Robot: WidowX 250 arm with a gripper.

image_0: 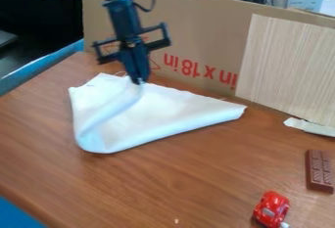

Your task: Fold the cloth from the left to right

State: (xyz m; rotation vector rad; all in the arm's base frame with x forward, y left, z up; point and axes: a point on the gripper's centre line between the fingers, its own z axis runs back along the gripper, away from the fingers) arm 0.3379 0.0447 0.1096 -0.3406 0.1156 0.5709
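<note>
- At the far left, a corner of the white cloth point(108, 119) is lying flat on the counter point(163, 183), seemingly outside the lifted part; it could be left behind if the fold is carrying only the ridge across.
- At the near left, the white cloth is curving round in a soft, rounded bend, so a quick pull could be dragging the whole piece instead of turning it over.
- Above the far side, the end effector point(136, 81) is pinching a raised ridge of the white cloth, closed narrow on it; a shallow grip could be slipping and dropping the layer in a crumple.
- Just behind, the cardboard sheet point(190, 36) is standing close, and a path swinging too far back could be bumping it.
- On the right, the white cloth is tapering to a point, so a square layer could be landing askew or overhanging there.
</note>
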